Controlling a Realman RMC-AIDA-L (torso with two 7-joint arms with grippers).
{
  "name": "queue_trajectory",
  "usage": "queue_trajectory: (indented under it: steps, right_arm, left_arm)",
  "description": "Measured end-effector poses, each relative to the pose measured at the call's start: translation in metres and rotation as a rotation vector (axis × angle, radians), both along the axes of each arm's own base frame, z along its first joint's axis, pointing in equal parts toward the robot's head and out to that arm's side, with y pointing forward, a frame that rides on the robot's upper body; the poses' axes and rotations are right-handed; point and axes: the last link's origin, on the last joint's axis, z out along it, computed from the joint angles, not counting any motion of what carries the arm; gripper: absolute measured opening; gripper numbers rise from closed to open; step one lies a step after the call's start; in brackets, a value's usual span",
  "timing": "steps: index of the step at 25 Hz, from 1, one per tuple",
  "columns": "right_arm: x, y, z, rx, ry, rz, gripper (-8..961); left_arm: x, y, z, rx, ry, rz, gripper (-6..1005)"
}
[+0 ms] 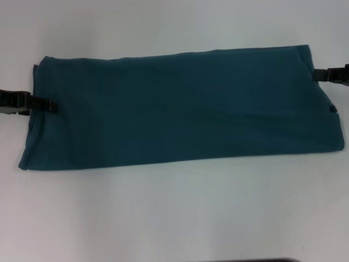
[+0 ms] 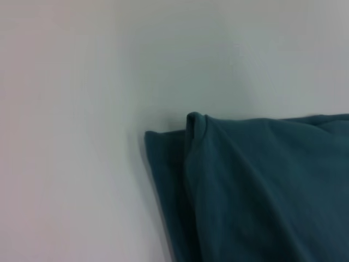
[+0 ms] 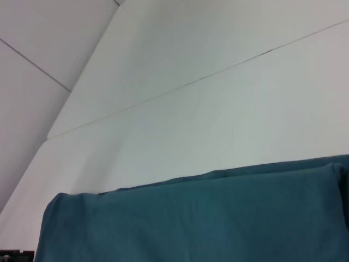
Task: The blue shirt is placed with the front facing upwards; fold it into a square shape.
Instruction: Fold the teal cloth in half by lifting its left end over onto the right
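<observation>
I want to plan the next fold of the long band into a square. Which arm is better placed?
Neither clearly: the left gripper and right gripper each sit at a short end of the blue shirt.

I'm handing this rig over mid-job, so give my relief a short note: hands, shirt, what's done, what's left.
Left hand: at the shirt's left end, on its edge; open, not gripping.
Right hand: at the right end, near the far corner; grip can't be confirmed.
Shirt: lies flat on the white table as a long band running left to right, plain teal up, no print showing.
Done: lengthwise folds, judging by the band shape.
Left: probably fold the ends across to make a square.
</observation>
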Motion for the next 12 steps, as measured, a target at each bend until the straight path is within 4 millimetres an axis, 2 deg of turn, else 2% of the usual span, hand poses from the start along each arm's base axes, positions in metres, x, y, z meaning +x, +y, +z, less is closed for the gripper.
queue_trajectory:
  steps: [12]
  right_arm:
    - [0.0, -0.0004, -0.0001, -0.002, 0.001, 0.001, 6]
  left_arm:
    - [-0.0025, 0.0001, -0.002, -0.006, 0.019, 0.006, 845]
